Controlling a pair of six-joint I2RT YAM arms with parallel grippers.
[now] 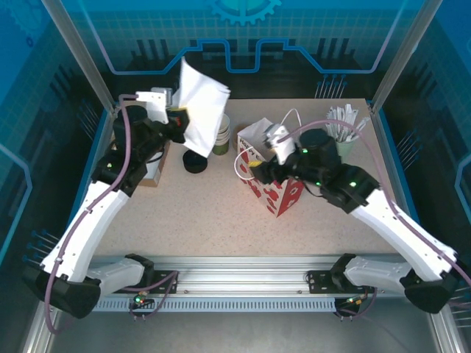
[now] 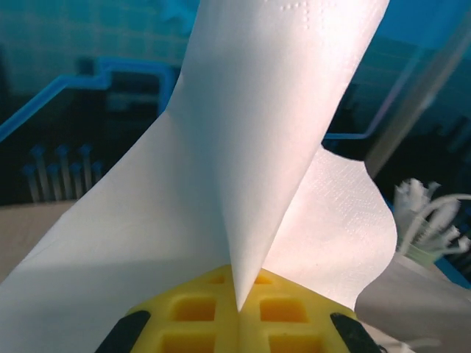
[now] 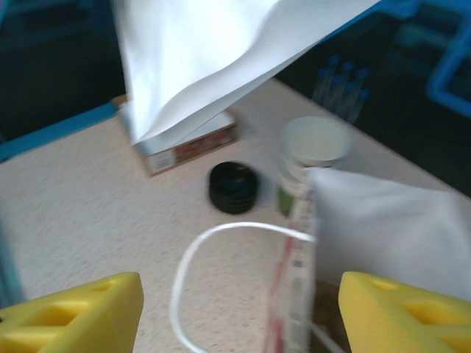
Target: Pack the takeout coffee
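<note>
My left gripper [image 1: 179,116] is raised at the back left, shut on a white napkin [image 1: 200,99] that fans out above it. In the left wrist view the yellow fingers [image 2: 191,316] pinch the napkin [image 2: 257,147] at its folded corner. My right gripper [image 1: 257,158] stands open over the left rim of a red-and-white paper bag [image 1: 276,193]. In the right wrist view its yellow fingers [image 3: 73,316] straddle the bag's white handle [image 3: 221,234] and wall [image 3: 390,228]. The takeout coffee is hidden.
A stack of lidless green cups [image 1: 221,136] and a loose black lid [image 1: 195,162] stand left of the bag. A napkin box [image 3: 191,143] sits under the left arm. A cup of white sticks [image 1: 346,129] is at the back right.
</note>
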